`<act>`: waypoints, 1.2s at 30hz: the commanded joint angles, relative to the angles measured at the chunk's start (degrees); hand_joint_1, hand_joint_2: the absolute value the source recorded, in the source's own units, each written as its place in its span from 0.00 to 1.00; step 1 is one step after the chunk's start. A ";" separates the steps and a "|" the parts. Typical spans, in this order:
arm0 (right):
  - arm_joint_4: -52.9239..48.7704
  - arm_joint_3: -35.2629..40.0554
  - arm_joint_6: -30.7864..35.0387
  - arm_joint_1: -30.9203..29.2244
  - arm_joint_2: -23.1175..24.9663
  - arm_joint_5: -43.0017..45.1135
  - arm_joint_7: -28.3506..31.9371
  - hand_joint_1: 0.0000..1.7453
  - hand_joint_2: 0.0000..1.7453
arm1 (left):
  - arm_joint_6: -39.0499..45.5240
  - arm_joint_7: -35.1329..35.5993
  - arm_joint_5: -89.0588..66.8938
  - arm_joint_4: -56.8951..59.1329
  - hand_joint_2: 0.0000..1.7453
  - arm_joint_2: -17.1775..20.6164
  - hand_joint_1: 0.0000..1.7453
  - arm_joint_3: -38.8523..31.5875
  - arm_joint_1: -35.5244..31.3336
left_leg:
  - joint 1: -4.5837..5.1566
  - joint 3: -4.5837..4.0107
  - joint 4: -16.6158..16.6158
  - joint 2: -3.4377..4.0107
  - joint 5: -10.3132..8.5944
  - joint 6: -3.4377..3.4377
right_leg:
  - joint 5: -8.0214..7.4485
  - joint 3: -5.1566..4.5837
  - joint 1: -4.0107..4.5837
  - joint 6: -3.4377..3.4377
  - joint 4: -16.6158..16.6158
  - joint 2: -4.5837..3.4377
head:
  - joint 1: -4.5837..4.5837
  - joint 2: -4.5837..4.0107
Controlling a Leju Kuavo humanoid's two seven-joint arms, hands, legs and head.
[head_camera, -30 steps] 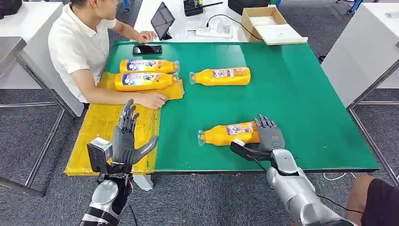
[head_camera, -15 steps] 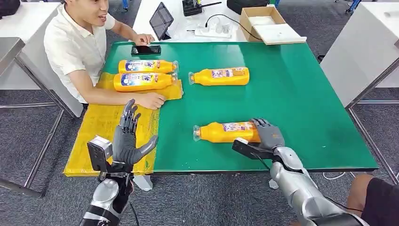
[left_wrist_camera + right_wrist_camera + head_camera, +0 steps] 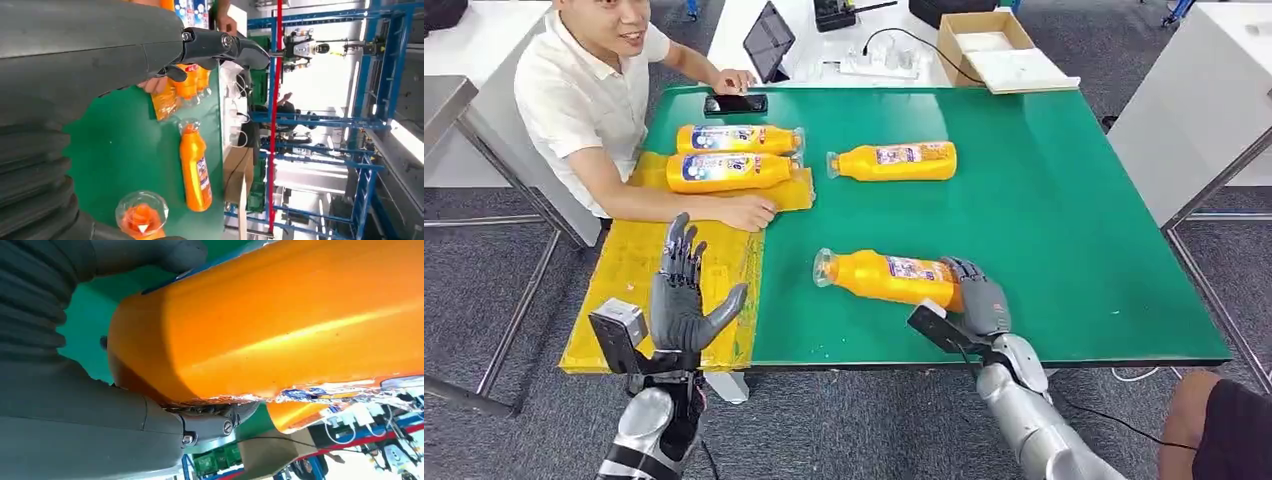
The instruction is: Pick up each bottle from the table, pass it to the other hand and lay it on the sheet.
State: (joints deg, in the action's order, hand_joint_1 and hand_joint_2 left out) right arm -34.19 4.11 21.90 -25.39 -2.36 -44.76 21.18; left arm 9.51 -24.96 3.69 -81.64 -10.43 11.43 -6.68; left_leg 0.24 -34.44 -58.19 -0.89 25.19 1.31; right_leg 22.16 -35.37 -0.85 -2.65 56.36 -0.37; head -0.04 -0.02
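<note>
My right hand (image 3: 980,303) grips the base of an orange bottle (image 3: 886,278) near the green table's (image 3: 1064,230) front edge. The bottle is tilted, with its clear cap pointing left towards my left hand. The right wrist view shows the same bottle (image 3: 280,330) close up inside the grip. My left hand (image 3: 680,298) stands open and upright over the near end of the yellow sheet (image 3: 629,270), holding nothing. Two orange bottles (image 3: 729,171) lie side by side at the sheet's far end. A third bottle (image 3: 894,160) lies on the table beyond; it also appears in the left wrist view (image 3: 195,170).
A person in a white shirt (image 3: 574,100) sits at the table's left, one forearm and hand (image 3: 749,213) resting on the sheet. A phone (image 3: 736,103), a tablet (image 3: 769,42) and a cardboard box (image 3: 994,45) lie at the far edge. Another person's knee (image 3: 1214,420) is at lower right.
My right hand has closed on the bottle and swung it left, with the cap end moving up and left. My left hand has shifted slightly left.
</note>
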 commanded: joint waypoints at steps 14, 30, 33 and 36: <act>-42.04 4.24 4.83 18.77 11.28 22.56 8.67 1.00 1.00 | -5.02 1.81 -4.50 2.88 1.00 0.27 0.00 10.57 7.80 | -0.08 0.21 0.03 0.07 0.26 -0.14 | 0.34 0.19 0.08 0.04 -0.02 0.00 | 0.00 0.00; -27.07 19.71 -0.91 13.63 14.57 24.67 9.55 1.00 1.00 | -5.02 0.54 -1.52 2.12 1.00 -1.95 0.00 10.92 1.67 | -0.12 0.13 0.10 0.10 0.14 -0.10 | 0.20 0.09 0.10 -0.01 -0.06 -0.03 | -0.02 0.00; -26.96 20.12 -1.71 13.72 14.49 25.05 8.90 1.00 1.00 | -4.26 -0.25 -0.57 1.78 1.00 -2.15 0.00 10.91 1.62 | -0.12 0.09 0.06 0.10 0.15 -0.09 | 0.21 0.07 0.08 -0.02 -0.03 -0.03 | -0.02 0.00; -22.87 21.91 -1.96 13.06 15.10 24.93 8.36 1.00 1.00 | -2.62 -1.28 0.74 0.52 1.00 -2.29 0.00 11.43 0.79 | -0.13 0.15 0.05 0.11 0.18 -0.13 | 0.23 0.15 0.11 0.02 -0.05 -0.02 | -0.02 0.00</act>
State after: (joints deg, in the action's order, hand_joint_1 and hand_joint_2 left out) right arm -66.31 21.97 20.76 -9.01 12.59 -20.28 30.53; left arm 4.66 -24.96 2.60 -81.37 -13.22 21.57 -3.21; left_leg 0.19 -34.66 -58.17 -0.93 25.24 1.30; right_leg 22.29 -35.58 -0.85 -2.77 56.36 -0.37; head -0.07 -0.02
